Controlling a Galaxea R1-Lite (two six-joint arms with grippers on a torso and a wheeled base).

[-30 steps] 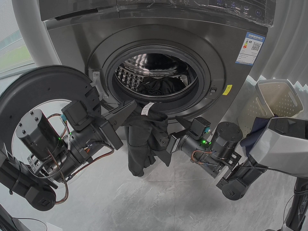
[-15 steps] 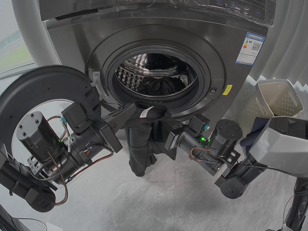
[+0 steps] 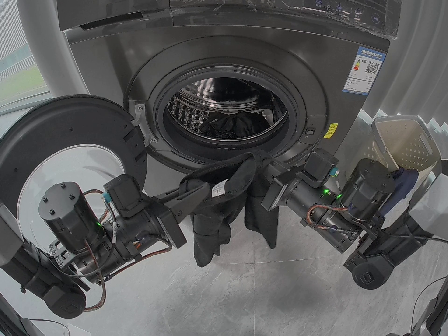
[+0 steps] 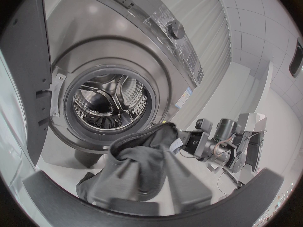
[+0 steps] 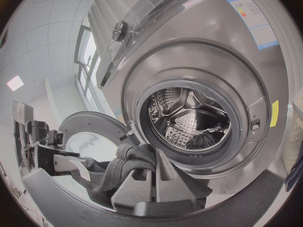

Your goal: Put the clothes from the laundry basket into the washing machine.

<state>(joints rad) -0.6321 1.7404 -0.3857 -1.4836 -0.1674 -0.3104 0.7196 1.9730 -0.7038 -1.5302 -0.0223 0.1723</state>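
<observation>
Grip of right claw (image 3: pixel 264 166) on the black garment (image 3: pixel 210 229) looked firm; left claw was opening.

A laundry corner of a home-like room: a front-loading washing machine (image 3: pixel 116 66) stands on a grey marbled tile floor (image 3: pixel 252 295), with a laundry basket (image 3: pixel 406 141), pale curtains (image 3: pixel 420 61) and a window (image 3: pixel 18 71) beside it.
</observation>
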